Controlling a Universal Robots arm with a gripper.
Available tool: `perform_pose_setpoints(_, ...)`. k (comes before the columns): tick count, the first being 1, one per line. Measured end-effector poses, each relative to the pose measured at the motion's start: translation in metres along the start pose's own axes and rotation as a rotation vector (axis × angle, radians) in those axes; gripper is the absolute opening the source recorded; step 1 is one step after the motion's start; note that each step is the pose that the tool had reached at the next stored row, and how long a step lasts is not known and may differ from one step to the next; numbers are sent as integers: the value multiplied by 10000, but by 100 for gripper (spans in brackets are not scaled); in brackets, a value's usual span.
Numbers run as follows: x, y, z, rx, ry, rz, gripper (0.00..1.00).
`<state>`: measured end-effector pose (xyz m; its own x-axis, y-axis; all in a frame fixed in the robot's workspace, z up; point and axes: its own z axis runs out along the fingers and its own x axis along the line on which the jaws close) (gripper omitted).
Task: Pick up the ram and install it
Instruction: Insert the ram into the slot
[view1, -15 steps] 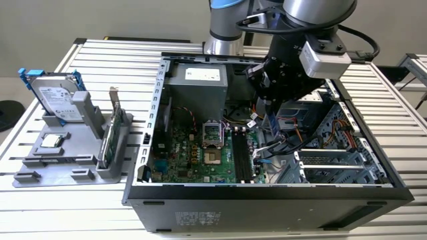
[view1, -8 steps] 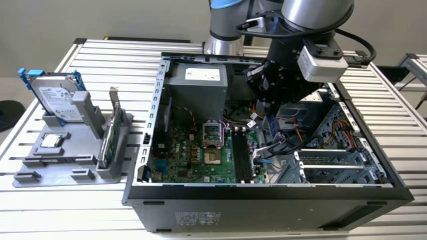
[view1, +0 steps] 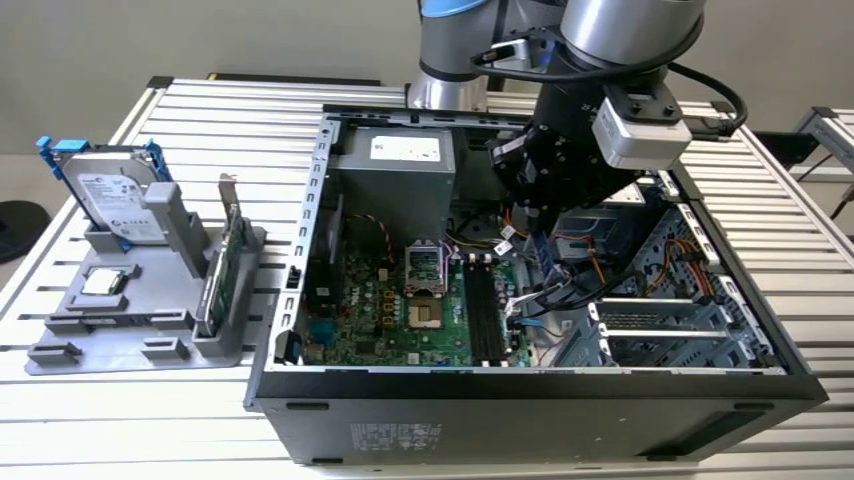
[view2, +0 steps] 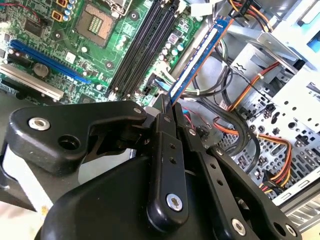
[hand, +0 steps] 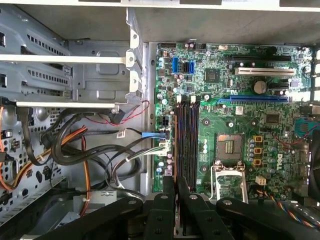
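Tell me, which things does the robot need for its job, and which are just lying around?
For the job: ram, gripped in the jaws; black memory slots.
Just lying about: hard drive; green card; loose cables.

hard drive (view1: 114, 195) label: white sticker, 9 o'clock of the case (view1: 534, 420), print too small to read
power supply (view1: 400, 165) sticker: white, unreadable
case front wall: pale print block, possibly a rating label, illegible
motherboard (hand: 235, 125): white silk-screen, "DELL" readable
ram (view2: 200, 55): edge-on, print indiscernible
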<state>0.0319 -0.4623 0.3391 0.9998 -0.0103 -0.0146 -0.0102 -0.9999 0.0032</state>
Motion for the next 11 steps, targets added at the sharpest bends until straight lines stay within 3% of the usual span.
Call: perform_pose_setpoints(11,1,0,41,0,1,0,0)
